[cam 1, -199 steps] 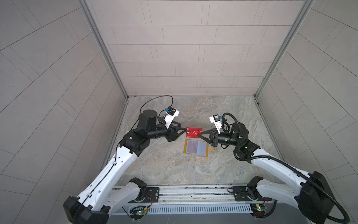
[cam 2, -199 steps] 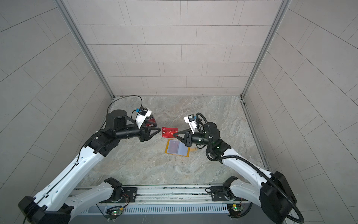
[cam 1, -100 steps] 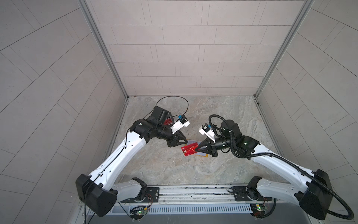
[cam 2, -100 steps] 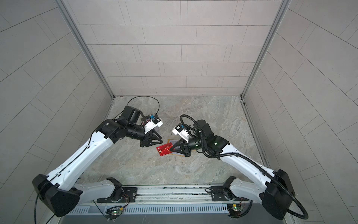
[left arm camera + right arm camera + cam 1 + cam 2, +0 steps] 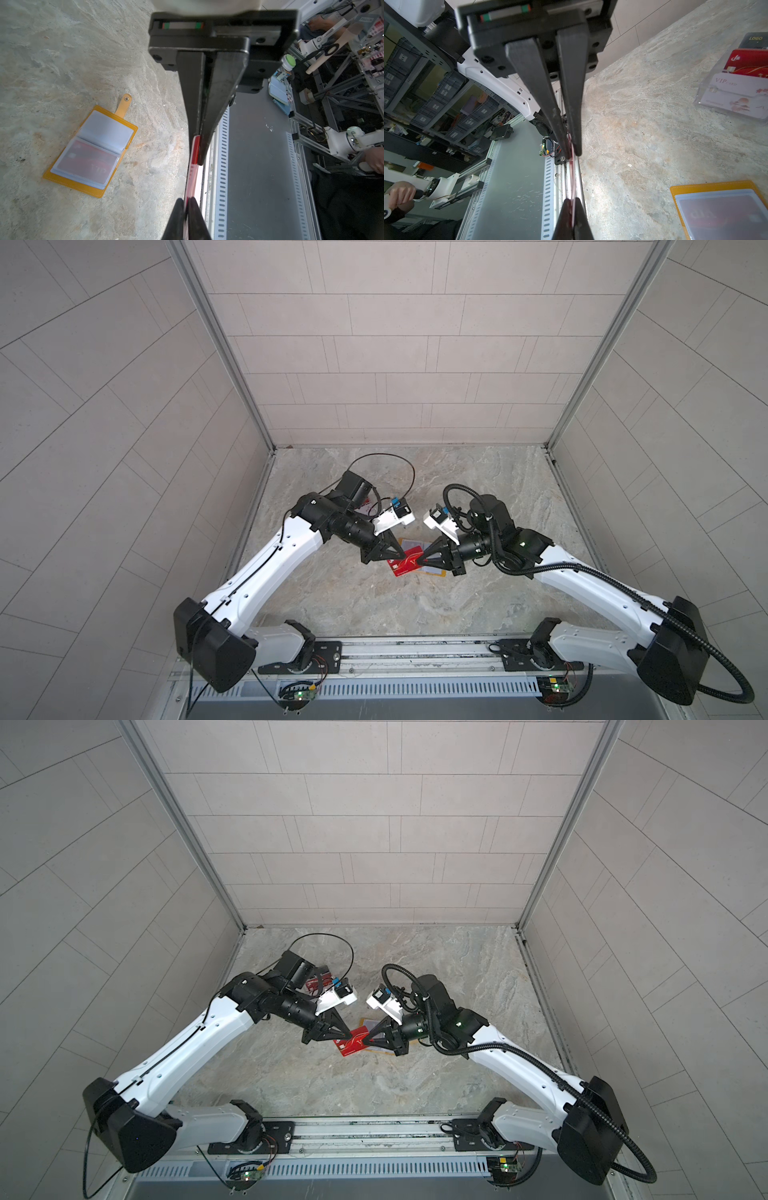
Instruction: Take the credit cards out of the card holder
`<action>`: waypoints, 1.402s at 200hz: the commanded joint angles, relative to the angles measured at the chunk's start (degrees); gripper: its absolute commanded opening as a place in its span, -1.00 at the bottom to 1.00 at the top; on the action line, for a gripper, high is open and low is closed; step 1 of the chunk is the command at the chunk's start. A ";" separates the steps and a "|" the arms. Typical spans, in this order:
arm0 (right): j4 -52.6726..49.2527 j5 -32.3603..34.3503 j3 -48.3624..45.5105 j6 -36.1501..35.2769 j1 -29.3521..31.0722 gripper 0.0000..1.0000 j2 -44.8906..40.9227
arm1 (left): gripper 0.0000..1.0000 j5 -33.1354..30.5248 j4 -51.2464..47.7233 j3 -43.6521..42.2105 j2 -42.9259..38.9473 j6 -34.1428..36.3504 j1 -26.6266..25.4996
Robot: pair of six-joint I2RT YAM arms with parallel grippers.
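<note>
left gripper [image 5: 199, 160] clamped on one end of red credit card [image 5: 409, 568], right gripper [image 5: 572, 152] pinching the far end, card off the table beside open card holder [image 5: 62, 178], second credit card [image 5: 87, 162] sleeved inside, marble tabletop [image 5: 374, 605] bare toward front rail [image 5: 415, 649]

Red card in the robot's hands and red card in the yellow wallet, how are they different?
The held card is out, pinched off the table by the left hand and right hand; the sleeved card lies flat inside the yellow wallet. The held card looks bright red; the sleeved card looks faded behind clear plastic. Both are red cards.
</note>
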 commanded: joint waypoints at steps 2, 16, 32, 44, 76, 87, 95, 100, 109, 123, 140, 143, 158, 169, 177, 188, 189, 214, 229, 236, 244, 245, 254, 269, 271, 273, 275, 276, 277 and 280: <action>0.56 -1.44 1.37 -1.96 0.39 -1.00 0.25 | -0.91 1.57 -1.59 1.58 0.24 1.83 -0.31; 0.52 -1.38 1.43 -2.01 0.41 -1.00 0.25 | -0.94 1.83 -1.60 1.34 0.35 2.12 -0.31; 0.09 -0.90 1.62 -2.26 0.43 -1.00 0.09 | -1.00 2.04 -1.94 1.49 0.44 2.56 -0.31; -1.32 0.70 1.85 -3.03 0.30 -0.67 -0.17 | -1.00 1.24 -2.03 1.44 0.51 2.63 -0.31; -8.70 10.44 2.40 -6.65 0.28 0.03 -2.15 | -1.00 -2.66 -0.91 1.59 1.25 3.23 0.52; -13.10 14.88 3.16 -7.87 0.14 0.08 -2.61 | -1.00 -3.82 -0.02 2.14 1.88 2.90 1.76; -14.85 17.08 3.20 -8.18 0.13 0.13 -3.25 | -1.00 -5.39 0.69 2.69 2.42 2.52 2.57; -15.27 18.10 2.88 -8.25 0.13 0.15 -3.78 | -1.00 -6.81 1.31 2.92 2.61 2.31 2.84; -15.40 19.70 2.15 -7.83 0.13 0.20 -5.00 | -1.00 -10.06 2.89 3.11 2.78 1.77 4.84; -15.15 23.34 1.12 -6.97 0.15 0.29 -6.69 | -1.00 -16.50 4.81 3.71 2.76 2.05 6.97; -15.94 28.03 0.73 -6.54 0.04 0.31 -7.39 | -1.00 -20.88 5.76 4.90 3.49 4.31 10.98; -16.11 28.58 0.77 -6.49 0.04 0.31 -7.32 | -1.00 -21.76 5.91 5.18 3.74 4.65 11.66; -16.61 30.61 1.03 -6.39 -0.05 0.29 -6.58 | -1.00 -23.92 4.75 7.62 6.28 7.96 14.73; -17.35 30.53 1.53 -6.82 -0.05 0.27 -5.69 | -1.00 -25.07 2.81 10.15 8.97 10.82 16.56; -17.45 30.16 1.79 -7.06 -0.05 0.26 -5.17 | -1.00 -25.95 1.06 12.03 11.02 13.39 17.37; -17.24 29.83 1.78 -7.05 -0.05 0.26 -4.69 | -1.00 -26.64 0.23 13.30 13.41 16.67 18.46; -17.20 29.84 1.81 -7.02 -0.05 0.26 -4.68 | -1.00 -26.73 0.29 13.42 13.56 16.88 18.57; -17.50 30.47 1.77 -7.11 -0.05 0.26 -4.23 | -1.00 -30.27 3.16 14.47 17.93 21.40 20.48; -17.68 30.53 1.92 -7.70 -0.01 0.26 -4.23 | -1.00 -31.49 3.98 16.28 21.41 22.64 21.84; -17.76 30.47 1.86 -7.79 -0.05 0.26 -4.31 | -1.00 -32.06 4.04 17.28 23.06 22.94 22.24; -17.61 30.55 1.73 -7.93 -0.05 0.25 -4.47 | -1.00 -32.42 4.00 18.14 24.69 23.65 22.57; -17.56 30.55 1.69 -7.90 -0.05 0.26 -4.48 | -1.00 -32.52 4.02 18.21 24.87 23.75 22.60; -17.14 30.65 1.41 -7.95 -0.05 0.26 -4.61 | -1.00 -32.91 4.75 18.54 26.14 24.52 22.82; -16.89 30.86 0.95 -7.94 -0.04 0.26 -4.65 | -1.00 -32.21 6.24 18.88 27.97 25.63 23.43; -16.83 30.82 0.93 -7.94 -0.05 0.26 -4.62 | -1.00 -31.79 6.43 18.89 28.16 25.84 23.55; -16.81 30.82 0.93 -7.94 -0.05 0.26 -4.59 | -1.00 -31.42 6.54 18.96 28.44 26.07 23.65; -16.78 30.79 0.88 -7.94 -0.03 0.26 -4.52 | -1.00 -31.04 6.57 19.09 28.74 26.23 23.78; -16.79 30.76 0.87 -7.94 -0.04 0.26 -4.51 | -1.00 -30.86 6.58 19.17 28.87 26.32 23.86; -16.76 30.79 0.83 -7.99 -0.04 0.26 -4.50 | -1.00 -30.69 6.58 19.21 28.99 26.41 23.95; -16.72 30.74 0.86 -7.95 -0.04 0.25 -4.37 | -1.00 -30.27 6.66 19.39 29.39 26.55 24.02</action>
